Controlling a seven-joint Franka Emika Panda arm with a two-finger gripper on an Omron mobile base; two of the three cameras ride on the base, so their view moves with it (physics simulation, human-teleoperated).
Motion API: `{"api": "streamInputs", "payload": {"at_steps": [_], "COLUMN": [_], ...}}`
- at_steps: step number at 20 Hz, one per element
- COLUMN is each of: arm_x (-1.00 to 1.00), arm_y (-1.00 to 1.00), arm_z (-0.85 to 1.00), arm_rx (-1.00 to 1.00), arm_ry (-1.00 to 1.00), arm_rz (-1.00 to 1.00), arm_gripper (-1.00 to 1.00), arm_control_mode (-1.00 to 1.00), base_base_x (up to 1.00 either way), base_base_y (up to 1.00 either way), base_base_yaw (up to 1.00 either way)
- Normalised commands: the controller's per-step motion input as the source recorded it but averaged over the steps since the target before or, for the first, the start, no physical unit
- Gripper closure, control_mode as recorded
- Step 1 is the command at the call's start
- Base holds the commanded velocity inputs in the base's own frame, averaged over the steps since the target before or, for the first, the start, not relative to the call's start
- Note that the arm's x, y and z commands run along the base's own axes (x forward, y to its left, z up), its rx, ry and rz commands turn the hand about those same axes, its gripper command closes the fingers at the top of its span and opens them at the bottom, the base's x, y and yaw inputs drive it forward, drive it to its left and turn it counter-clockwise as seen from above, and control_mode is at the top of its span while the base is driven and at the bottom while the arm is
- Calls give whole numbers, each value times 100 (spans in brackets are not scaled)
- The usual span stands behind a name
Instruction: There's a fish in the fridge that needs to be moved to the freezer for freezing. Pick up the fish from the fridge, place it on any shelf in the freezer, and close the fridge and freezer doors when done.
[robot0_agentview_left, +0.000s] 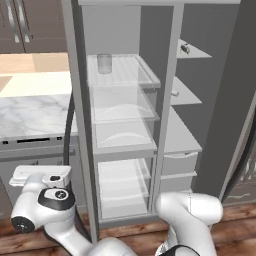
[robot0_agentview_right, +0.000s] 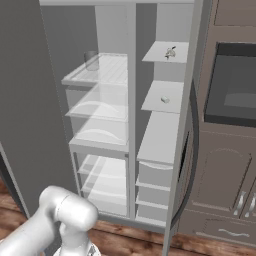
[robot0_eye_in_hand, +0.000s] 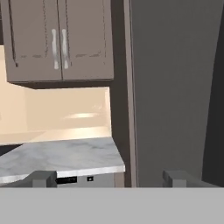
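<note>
Both doors stand open on a tall grey cabinet split by a centre post (robot0_agentview_left: 165, 100). Left of the post lie wire shelves and clear drawers, with a glass jar (robot0_agentview_left: 104, 63) on the top shelf. Right of the post lie solid shelves; the fish (robot0_agentview_right: 171, 52), a small dark object, sits on the uppermost one, and a pale lump (robot0_agentview_right: 164, 99) rests on the shelf below it.

The left door (robot0_eye_in_hand: 175, 87) is seen edge-on well left of the post, with the counter (robot0_eye_in_hand: 61, 155) and wall cabinets (robot0_eye_in_hand: 59, 39) beyond it. The right door (robot0_agentview_left: 235, 100), with its dark curved handle, swings out right of the post.

The gripper (robot0_eye_in_hand: 107, 178) is spread wide and holds nothing; its tips (robot0_eye_in_hand: 43, 178) frame the end of the counter and the edge of the grey panel beside it, far from the post and the fish.

Risks, as judgement:
- The hand faces away from the fish; swinging back toward the post, the arm could strike the left door's edge.
- The fish is tiny and high up. A slightly misaligned approach could nudge it deeper or off the shelf, or close on air.
- The pale lump could be mistaken for the fish.
- Carrying across the post, a weak pinch could drop the fish.
</note>
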Motion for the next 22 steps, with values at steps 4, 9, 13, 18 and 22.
{"api": "streamInputs", "payload": {"at_steps": [4, 9, 13, 18, 22], "arm_x": [11, 0, 0, 26, 49], "arm_y": [-42, -93, -100, -80, -65], "arm_z": [-5, 0, 0, 0, 0], "arm_rx": [0, 5, 7, 5, 3], "arm_ry": [0, 0, 0, 7, 9], "arm_rz": [-1, -8, -10, -10, -9], "arm_gripper": [-100, -100, -100, -100, -100], "arm_control_mode": [-100, -100, -100, -100, -100], "base_base_x": [0, 0, 0, 0, 0], "base_base_y": [0, 0, 0, 0, 0], "base_base_yaw": [0, 0, 0, 0, 0]}}
